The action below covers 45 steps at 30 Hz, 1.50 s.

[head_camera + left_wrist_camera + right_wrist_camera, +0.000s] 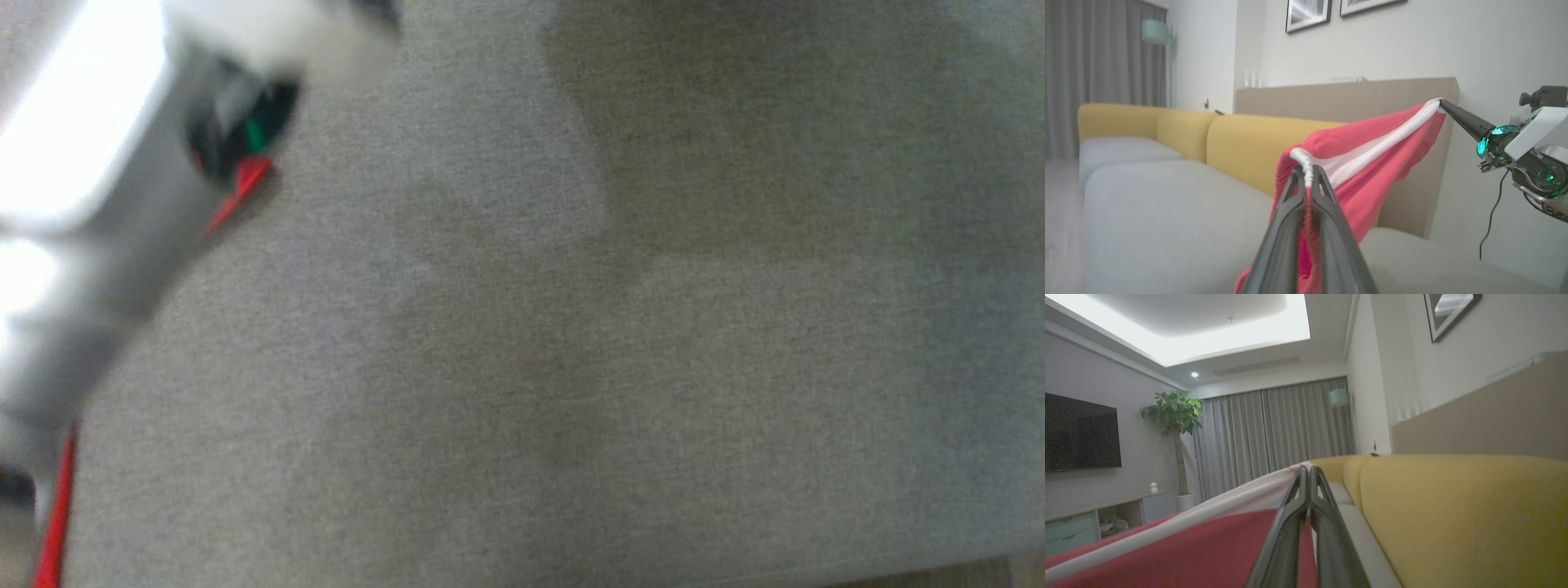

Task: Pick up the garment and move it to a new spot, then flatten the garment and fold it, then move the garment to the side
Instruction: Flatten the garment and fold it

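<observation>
The garment (1372, 151) is red with a white band, and it hangs stretched in the air between my two grippers above a grey sofa seat (1167, 212). My left gripper (1307, 173) is shut on one end of the white band. The right gripper (1447, 108) pinches the other end at the upper right of the left wrist view. In the right wrist view the right gripper (1306, 470) is shut on the band, with the garment (1208, 547) trailing off to the lower left. The blurred head view shows a pale arm (122, 245) and red slivers of the garment (242, 181).
The sofa has a yellow backrest (1241, 151) with a beige panel (1351, 98) and a white wall behind it. Grey seat fabric (612, 367) spreads below in the head view. Across the room stand a TV (1081, 433), a potted plant (1173, 416) and curtains (1274, 433).
</observation>
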{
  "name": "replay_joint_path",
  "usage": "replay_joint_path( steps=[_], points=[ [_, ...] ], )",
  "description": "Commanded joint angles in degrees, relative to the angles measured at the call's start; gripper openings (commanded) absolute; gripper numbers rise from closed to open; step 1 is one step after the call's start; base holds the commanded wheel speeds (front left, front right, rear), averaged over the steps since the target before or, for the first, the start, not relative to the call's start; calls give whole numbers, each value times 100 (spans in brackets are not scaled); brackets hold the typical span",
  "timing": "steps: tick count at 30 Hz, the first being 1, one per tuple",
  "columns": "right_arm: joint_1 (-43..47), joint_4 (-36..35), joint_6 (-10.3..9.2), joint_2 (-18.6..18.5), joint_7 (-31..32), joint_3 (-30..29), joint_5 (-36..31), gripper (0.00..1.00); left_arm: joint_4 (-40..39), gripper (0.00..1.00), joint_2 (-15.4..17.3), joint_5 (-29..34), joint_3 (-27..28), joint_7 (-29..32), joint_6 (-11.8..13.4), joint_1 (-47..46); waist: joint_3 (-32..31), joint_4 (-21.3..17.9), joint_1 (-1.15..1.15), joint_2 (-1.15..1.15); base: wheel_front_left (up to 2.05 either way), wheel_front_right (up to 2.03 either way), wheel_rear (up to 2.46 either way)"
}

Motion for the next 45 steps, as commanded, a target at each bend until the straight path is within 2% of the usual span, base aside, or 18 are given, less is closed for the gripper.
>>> replay_joint_path(
  steps=[1, 3, 4, 5, 12, 17, 20, 24, 28, 34, 40, 45],
  points=[
    [961, -462, 39, 205, 163, -215, 43, 0, -151, 0, 334, -50, -10, -148, 10, 401, -109, 55, 1, 0, 0, 0, 0],
    [1915, -906, 39, 469, 292, -452, 48, 0, -174, 0, 396, 31, -233, -242, 10, 975, -193, 80, 1, 0, 0, 0, 0],
    [1915, -906, 39, 469, 292, -452, 48, 0, -174, 0, 396, 31, -233, -242, 10, 975, -193, 80, 1, 0, 0, 0, 0],
    [2396, -1127, 39, 607, 353, -546, 50, 0, -170, 0, 398, 101, -317, -270, 10, 1287, -247, 86, 1, 0, 0, 0, 0],
    [5051, -2235, 39, 1424, 572, -1196, 189, 0, -627, 0, 100, 852, -221, -303, 205, 3574, -600, -16, 1, 0, 0, 0, 0],
    [6161, -2876, 39, 1537, 754, -1496, 376, 0, -1014, 0, 19, 1082, -99, -304, 318, 4814, -742, -74, 1, 0, 0, 0, 0],
    [6417, -3198, 39, 1606, 896, -1691, 423, 0, -1243, 0, -47, 1050, -12, -304, 290, 5102, -724, 11, 1, 0, 0, 0, 0],
    [6104, -3158, 39, 1580, 1309, -1896, 279, 0, -1300, 0, -333, 793, 123, -303, 201, 4943, -689, 236, 1, 0, 0, 0, 0],
    [5220, -2754, 39, 1497, 1903, -1786, 87, 0, -996, 0, -816, 283, 333, -147, 169, 4493, -589, 469, 1, 0, 0, 0, 0],
    [3668, -1696, 39, 959, 2634, -1464, -511, 0, -234, 0, -1452, -331, 622, 173, 113, 3580, -241, 761, 1, 0, 0, 0, 0],
    [2401, -693, 39, 425, 2935, -821, -1242, 0, 448, 0, -1754, -667, 623, 432, 36, 2741, 90, 905, 1, 0, 0, 0, 0],
    [1480, 165, 39, 213, 2909, -354, -1566, 0, 1039, 0, -1874, -667, 607, 383, 21, 2214, 332, 999, 1, 0, 0, 0, 0]
  ],
)
